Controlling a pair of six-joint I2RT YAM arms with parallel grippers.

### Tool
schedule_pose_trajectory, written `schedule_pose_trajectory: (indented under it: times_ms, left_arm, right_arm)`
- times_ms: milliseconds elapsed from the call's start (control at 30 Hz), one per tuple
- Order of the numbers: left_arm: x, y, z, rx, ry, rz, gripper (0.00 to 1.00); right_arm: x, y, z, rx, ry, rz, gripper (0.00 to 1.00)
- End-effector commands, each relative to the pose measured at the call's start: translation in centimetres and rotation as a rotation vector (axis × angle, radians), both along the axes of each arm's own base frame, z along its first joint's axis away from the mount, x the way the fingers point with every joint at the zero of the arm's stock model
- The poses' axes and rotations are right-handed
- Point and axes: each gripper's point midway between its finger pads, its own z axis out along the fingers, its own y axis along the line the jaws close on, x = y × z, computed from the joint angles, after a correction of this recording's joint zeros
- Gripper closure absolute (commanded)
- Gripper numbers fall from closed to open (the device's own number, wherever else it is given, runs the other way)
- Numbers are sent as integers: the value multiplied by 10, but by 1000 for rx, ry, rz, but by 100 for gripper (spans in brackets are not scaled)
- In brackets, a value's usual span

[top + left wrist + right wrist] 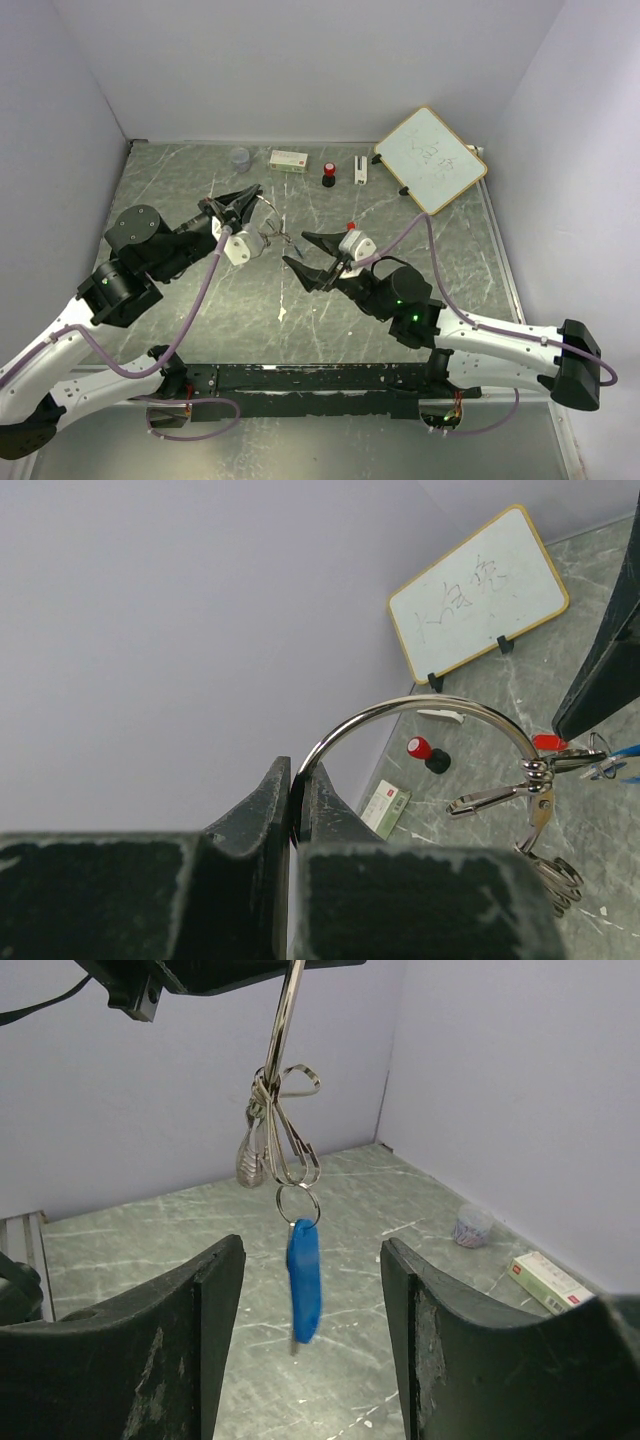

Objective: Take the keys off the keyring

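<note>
Grey-green marbled tabletop (450, 270), plain white walls, and all the action's up in the air over the middle. Left gripper (295, 798) is clenched tight on the big keyring (420, 708), holding it well off the surface w/ everything else dangling below.

Right gripper (312, 1260) sits underneath, jaws apart, one finger each side of the blue key (304, 1295). There's a gap on both sides, nothing touched yet. That key hangs off a small split ring (298, 1203), which hangs from a bunch of silver clips (288, 1145) on the main ring.

Red key (548, 742): a red bit shows by the clips in the left wrist view, but whether it's on the ring I can't tell.

Step in hand, as I read it, is grabbing the blue key. To do it well:
- Close on the plastic head, not the thin blade.
- Go slow. It's roughly centred btwn the pads, but a dangling thing will prob. swing if one pad lands first.
- Once it's pinched, the left needs to hold firm while the right works the key round the split ring.
- A straight yank down likely just drags the whole bunch.
</note>
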Motion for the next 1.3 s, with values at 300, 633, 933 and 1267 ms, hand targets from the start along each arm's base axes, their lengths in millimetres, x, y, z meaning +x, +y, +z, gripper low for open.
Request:
schedule_pose_trajectory:
  times_ms: [300, 633, 933, 1267]
  left_arm:
    - [-4, 1, 11, -47, -36, -10, 93]
    - [-6, 2, 12, -54, -38, -16, 93]
    - [-4, 1, 10, -56, -32, -10, 93]
    - [3, 6, 9, -71, -27, 37, 93]
  right_arm:
    - [4, 4, 21, 51, -12, -13, 55]
    - [5, 5, 22, 54, -18, -20, 59]
    - [5, 8, 21, 44, -18, -14, 81]
    - [16, 2, 16, -42, 21, -82, 100]
